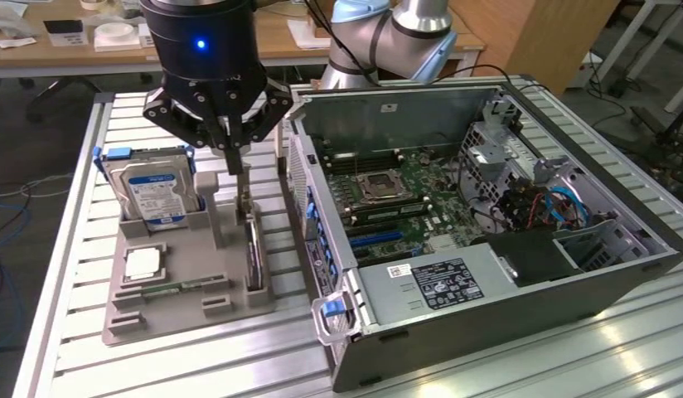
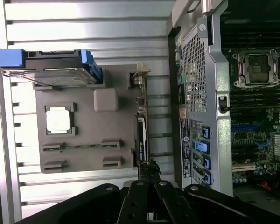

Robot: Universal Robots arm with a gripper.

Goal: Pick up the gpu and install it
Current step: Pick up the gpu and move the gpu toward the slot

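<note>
The gpu [image 1: 251,245] [image 2: 141,128] stands on edge in a slot along the tray [image 1: 176,307] [image 2: 84,135], on the side nearest the case [image 1: 486,307] [image 2: 196,70]. Upright like this, its thin top edge is offered to a pinch from above. The gripper [image 1: 238,189] [image 2: 148,167] is above that edge with its jaws squeezed together, not gripping the card, which is not yet lifted out. The hard drive [image 1: 153,195] [image 2: 60,70] stands in its own slot at the tray's far side. The case lies open, with its motherboard [image 1: 414,199] exposed.
</note>
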